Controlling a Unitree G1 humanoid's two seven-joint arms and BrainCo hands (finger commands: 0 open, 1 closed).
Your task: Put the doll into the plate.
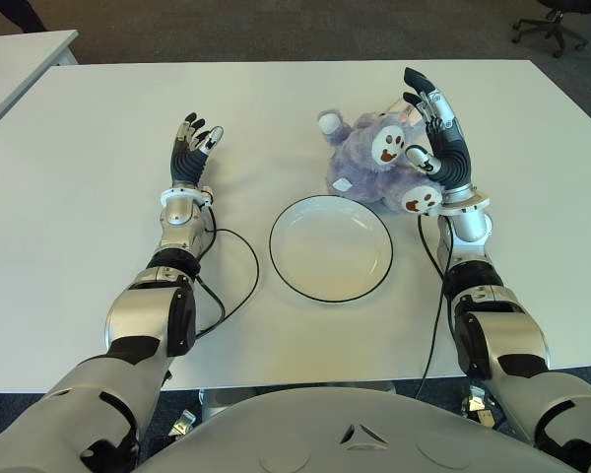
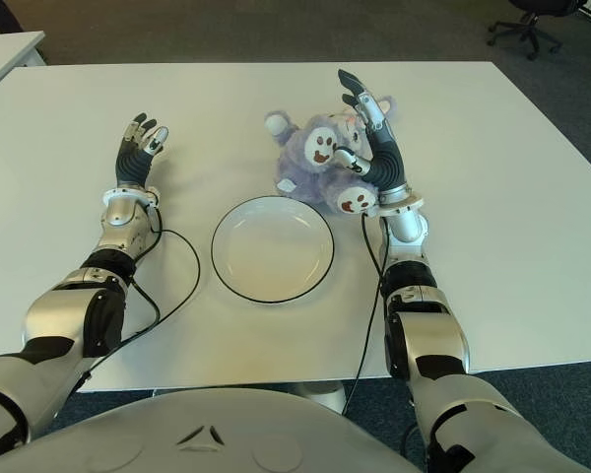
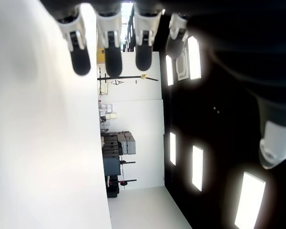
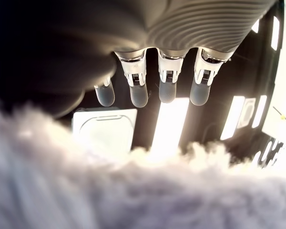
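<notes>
A purple plush doll [image 1: 369,158] with white paws lies on the white table [image 1: 98,128], just behind the upper right rim of the round white plate [image 1: 276,258] with its dark edge. My right hand [image 1: 438,128] stands upright against the doll's right side, fingers stretched out and thumb bent toward the fur. In the right wrist view the fingers [image 4: 167,90] hang straight over the doll's fur [image 4: 133,191] without closing on it. My left hand [image 1: 192,148] shows open to the left of the plate, holding nothing.
Black cables [image 1: 238,281] loop on the table between my left forearm and the plate. A second white table [image 1: 20,59] stands at the far left, and an office chair [image 1: 552,25] on the floor at the far right.
</notes>
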